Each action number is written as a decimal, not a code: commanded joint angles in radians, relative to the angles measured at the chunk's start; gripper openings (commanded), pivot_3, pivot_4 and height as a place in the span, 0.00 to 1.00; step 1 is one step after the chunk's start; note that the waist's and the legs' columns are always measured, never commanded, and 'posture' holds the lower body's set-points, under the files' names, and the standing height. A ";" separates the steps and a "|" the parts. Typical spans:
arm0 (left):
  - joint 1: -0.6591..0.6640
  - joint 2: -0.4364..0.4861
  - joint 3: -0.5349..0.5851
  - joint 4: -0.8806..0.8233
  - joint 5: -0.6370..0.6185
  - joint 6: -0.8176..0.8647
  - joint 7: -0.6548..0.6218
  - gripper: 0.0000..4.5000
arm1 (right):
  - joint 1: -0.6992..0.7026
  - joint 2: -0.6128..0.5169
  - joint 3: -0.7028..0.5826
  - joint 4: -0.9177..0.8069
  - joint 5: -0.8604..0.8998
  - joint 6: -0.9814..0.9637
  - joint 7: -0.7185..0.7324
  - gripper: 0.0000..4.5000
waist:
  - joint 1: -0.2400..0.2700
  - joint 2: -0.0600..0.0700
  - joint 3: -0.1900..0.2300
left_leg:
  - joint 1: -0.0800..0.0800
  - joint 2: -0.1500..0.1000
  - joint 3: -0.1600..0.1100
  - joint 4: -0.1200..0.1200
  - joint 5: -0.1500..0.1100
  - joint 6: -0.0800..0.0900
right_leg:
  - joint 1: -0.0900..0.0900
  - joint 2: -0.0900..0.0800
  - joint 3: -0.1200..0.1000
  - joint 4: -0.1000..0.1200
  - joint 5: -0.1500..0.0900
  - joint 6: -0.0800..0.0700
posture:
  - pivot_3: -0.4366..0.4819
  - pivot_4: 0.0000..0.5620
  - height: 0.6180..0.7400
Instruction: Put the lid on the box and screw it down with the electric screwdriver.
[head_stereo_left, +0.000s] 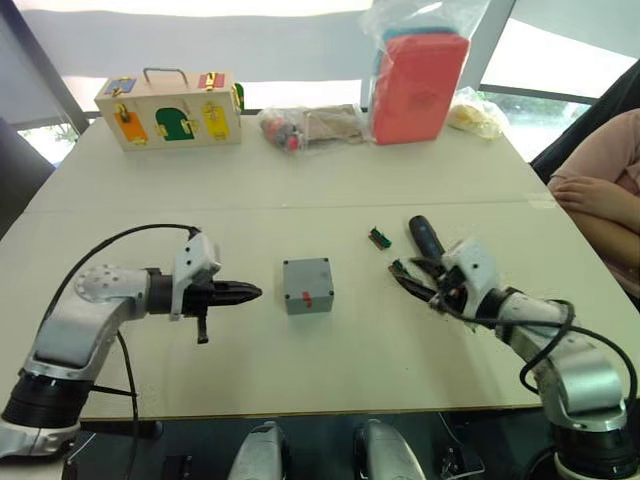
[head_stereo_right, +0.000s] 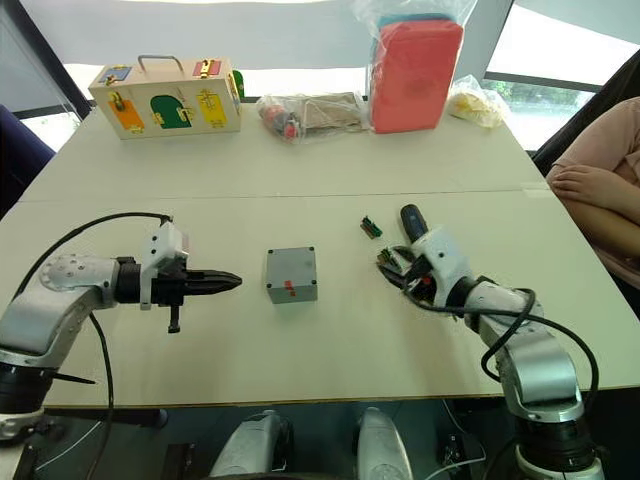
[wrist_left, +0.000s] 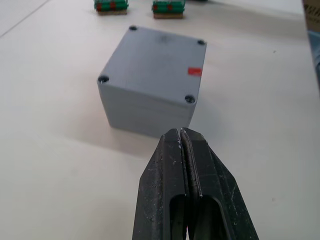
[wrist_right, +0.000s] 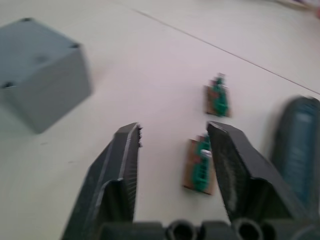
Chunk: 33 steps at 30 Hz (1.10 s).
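The grey box (head_stereo_left: 307, 287) stands in the middle of the table. The lid (wrist_left: 155, 60) sits on top of it, with holes at its corners and a small red mark. My left gripper (head_stereo_left: 255, 292) is shut on nothing, its tip (wrist_left: 180, 132) pointing at the box's near wall from a short gap to the left. The electric screwdriver (head_stereo_left: 424, 236) lies dark on the table to the right. My right gripper (head_stereo_left: 410, 275) hangs open just in front of it, fingers (wrist_right: 122, 150) spread over a small green-brown piece (wrist_right: 200, 165), with the screwdriver (wrist_right: 300, 145) beside them.
A second green-brown piece (head_stereo_left: 379, 237) lies left of the screwdriver. At the back stand a wooden box with coloured doors (head_stereo_left: 170, 110), a clear bag of parts (head_stereo_left: 310, 125) and a red pack in plastic (head_stereo_left: 418, 85). A person's arm (head_stereo_left: 600, 195) rests at the right edge.
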 joint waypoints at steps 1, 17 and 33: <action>-0.083 -0.015 0.013 -0.035 -0.044 0.019 0.015 0.00 | -0.048 0.038 -0.002 0.016 0.016 0.066 -0.078 0.58 | -0.002 0.000 0.000 | 0.000 0.000 0.000 0.000 0.000 0.000 | 0.000 0.000 0.000 0.000 0.000 0.000 | 0.48 0.27 0.92; -0.174 -0.071 -0.047 -0.067 -0.062 0.047 0.044 0.00 | -0.137 0.105 0.097 0.128 0.013 0.098 -0.186 0.58 | -0.005 0.000 0.001 | 0.000 -0.001 0.003 -0.002 0.000 0.000 | -0.002 0.004 0.002 0.000 0.002 0.004 | 0.48 0.27 0.92; -0.146 -0.067 -0.049 -0.101 -0.058 0.043 0.061 0.00 | -0.149 0.093 0.107 0.180 0.007 0.046 -0.190 0.45 | -0.006 0.000 0.001 | 0.000 -0.001 0.003 -0.002 0.000 0.000 | -0.002 0.004 0.002 0.000 0.002 0.004 | 0.48 0.27 0.92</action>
